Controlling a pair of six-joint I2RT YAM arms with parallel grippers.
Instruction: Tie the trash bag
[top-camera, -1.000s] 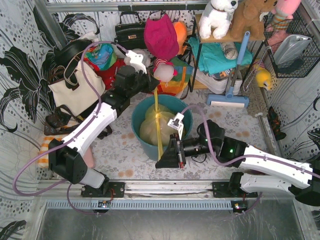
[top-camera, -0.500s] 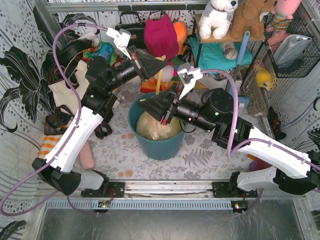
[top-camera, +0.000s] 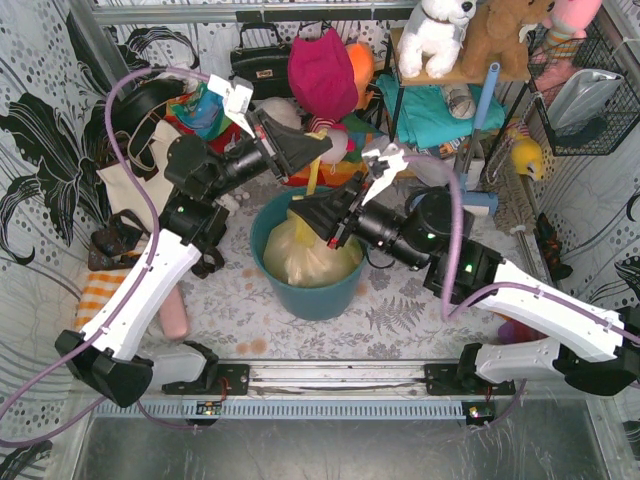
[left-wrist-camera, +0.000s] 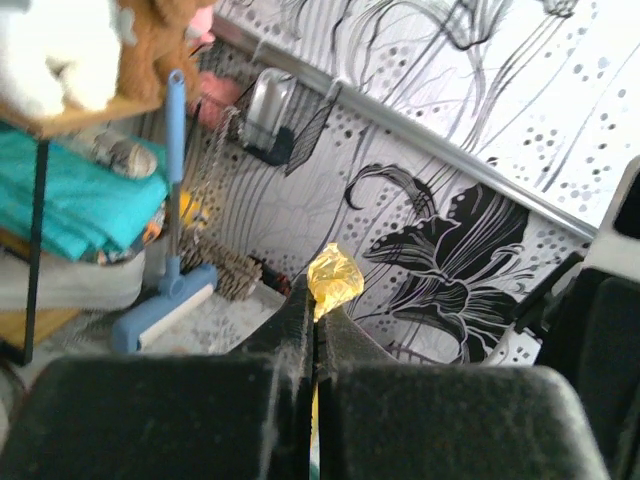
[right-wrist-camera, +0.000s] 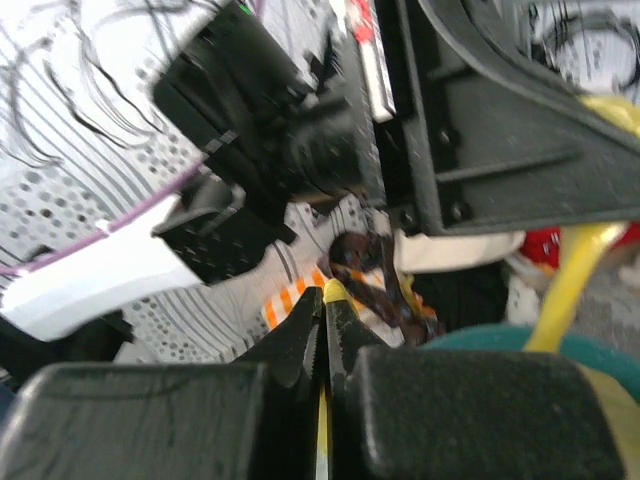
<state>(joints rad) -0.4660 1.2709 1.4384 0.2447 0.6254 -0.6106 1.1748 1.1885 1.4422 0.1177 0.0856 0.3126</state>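
- The left gripper (top-camera: 322, 141), above the bin's far rim, is clamped tight on a twisted yellow strip of the trash bag (top-camera: 305, 255); the strip's tip pokes out past its fingers.
- The bag sits inside the teal bin (top-camera: 300, 297), mid-scene, with the strip pulled taut upward.
- The right gripper (top-camera: 295, 207), just over the bag, pinches another sliver of yellow plastic.

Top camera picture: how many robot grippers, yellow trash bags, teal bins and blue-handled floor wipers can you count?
robot grippers: 2, the left gripper and the right gripper, each shut on yellow plastic
trash bag: 1
teal bin: 1
blue-handled floor wiper: 1
total: 5
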